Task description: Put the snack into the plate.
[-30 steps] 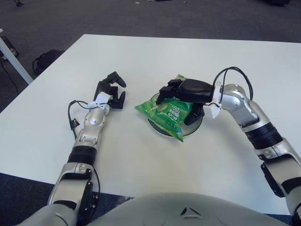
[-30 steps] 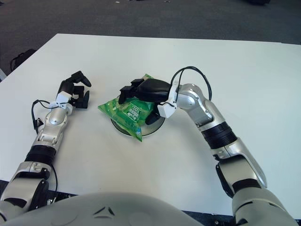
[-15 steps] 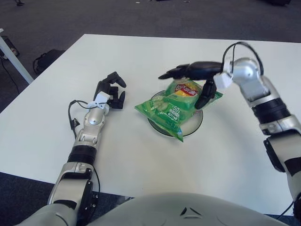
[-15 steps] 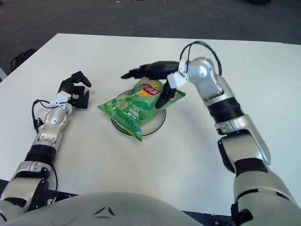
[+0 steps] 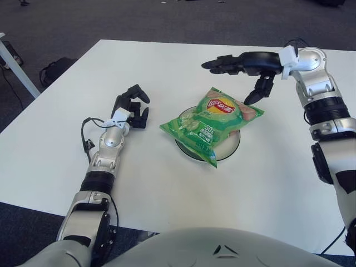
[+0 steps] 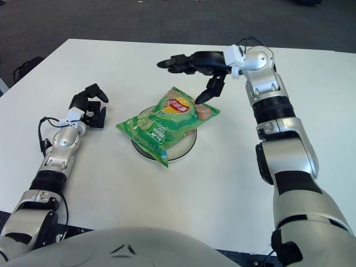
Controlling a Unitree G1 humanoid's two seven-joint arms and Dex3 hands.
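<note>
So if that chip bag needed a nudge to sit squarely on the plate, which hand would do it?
Probably the right hand: it hovers open just above the chip bag on the plate. The left hand shows curled, off to the bag's left.

One green snack bag (image 5: 209, 123), one plate (image 5: 229, 149) under it, mostly hidden. One white surface (image 5: 167, 67). Two hands: left hand (image 5: 131, 107), right hand (image 5: 245, 65).

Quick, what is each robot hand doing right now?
Left hand: half-curled, holding nothing.
Right hand: open, above the green crinkly snack bag, holding nothing.
</note>
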